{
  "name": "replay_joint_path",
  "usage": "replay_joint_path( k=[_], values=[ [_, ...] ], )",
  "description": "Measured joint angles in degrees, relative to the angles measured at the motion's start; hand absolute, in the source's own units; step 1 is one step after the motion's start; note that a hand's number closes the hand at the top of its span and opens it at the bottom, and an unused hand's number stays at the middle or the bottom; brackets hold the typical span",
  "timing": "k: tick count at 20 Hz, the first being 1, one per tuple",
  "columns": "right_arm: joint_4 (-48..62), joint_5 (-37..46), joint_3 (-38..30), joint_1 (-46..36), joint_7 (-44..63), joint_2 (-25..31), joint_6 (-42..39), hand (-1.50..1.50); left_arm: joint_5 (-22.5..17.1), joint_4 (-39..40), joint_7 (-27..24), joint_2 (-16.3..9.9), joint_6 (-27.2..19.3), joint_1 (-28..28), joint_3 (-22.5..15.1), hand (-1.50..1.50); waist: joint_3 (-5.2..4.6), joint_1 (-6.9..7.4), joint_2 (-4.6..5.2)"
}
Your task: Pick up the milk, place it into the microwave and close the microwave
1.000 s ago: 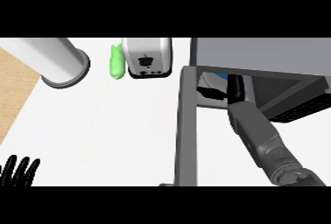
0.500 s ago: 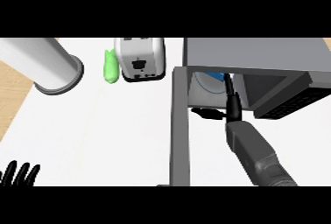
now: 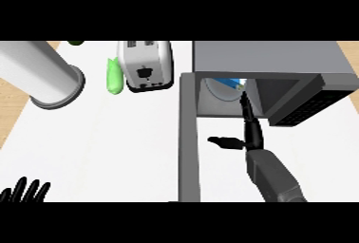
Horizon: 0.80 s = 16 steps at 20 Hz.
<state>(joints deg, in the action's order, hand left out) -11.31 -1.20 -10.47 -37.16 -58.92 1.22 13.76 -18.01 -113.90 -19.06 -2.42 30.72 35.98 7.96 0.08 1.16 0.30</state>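
The milk [image 3: 230,84], a blue and white carton, stands inside the open microwave [image 3: 266,59], on its white turntable [image 3: 216,93]. The microwave door [image 3: 188,142] hangs open as a grey strip running toward me. My right hand [image 3: 251,130] is open in front of the cavity, with straight fingers pointing in at the carton and the thumb sticking out left. The fingertips end just short of the milk and nothing is held. My left hand [image 3: 24,192] rests open at the lower left corner, fingers up.
A white toaster [image 3: 145,66] stands left of the microwave with a green vegetable [image 3: 113,78] beside it. A large grey cylinder [image 3: 49,76] stands at the far left. The white counter [image 3: 105,142] stretches between them and my left hand.
My right hand has let go of the milk and drawn back toward the cavity's mouth, fingers straightened. The carton stays inside. The view has shifted right.
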Motion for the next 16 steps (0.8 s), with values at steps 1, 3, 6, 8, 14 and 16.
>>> replay_joint_path(
  k=[1,3,6,8,14,16],
  values=[
    [-0.5,0.2,0.4,1.1,-0.1,0.1,-1.3,-1.5,0.4,-0.3,0.3,0.1,0.1,0.1,-0.4,-1.5,-0.01,-0.22,-0.09],
    [-2.3,0.6,1.4,3.4,0.2,0.7,-3.2,-1.5,2.1,-0.2,-0.4,0.4,0.7,0.8,-1.0,-1.5,-0.04,-0.59,-0.26],
    [-6.1,0.5,2.4,7.8,0.3,1.6,-5.0,-1.5,4.3,0.2,-1.1,0.8,1.4,1.5,-1.7,-1.5,-0.08,-1.09,-0.46],
    [-9.2,0.5,3.0,10.6,0.4,1.6,-5.3,-1.5,4.9,1.3,-0.8,1.2,1.2,0.4,-2.1,-1.5,-0.1,-1.25,-0.49],
    [-18.8,-0.7,3.9,19.3,0.8,3.7,-7.1,1.5,8.2,3.4,-0.2,1.4,3.2,-1.8,-5.9,-1.5,-0.12,-1.83,-0.57],
    [-22.4,-1.1,4.3,22.6,1.2,4.9,-8.1,1.5,10.0,5.0,0.1,1.0,3.6,-3.6,-7.2,-1.5,-0.14,-2.04,-0.6]
  ],
)
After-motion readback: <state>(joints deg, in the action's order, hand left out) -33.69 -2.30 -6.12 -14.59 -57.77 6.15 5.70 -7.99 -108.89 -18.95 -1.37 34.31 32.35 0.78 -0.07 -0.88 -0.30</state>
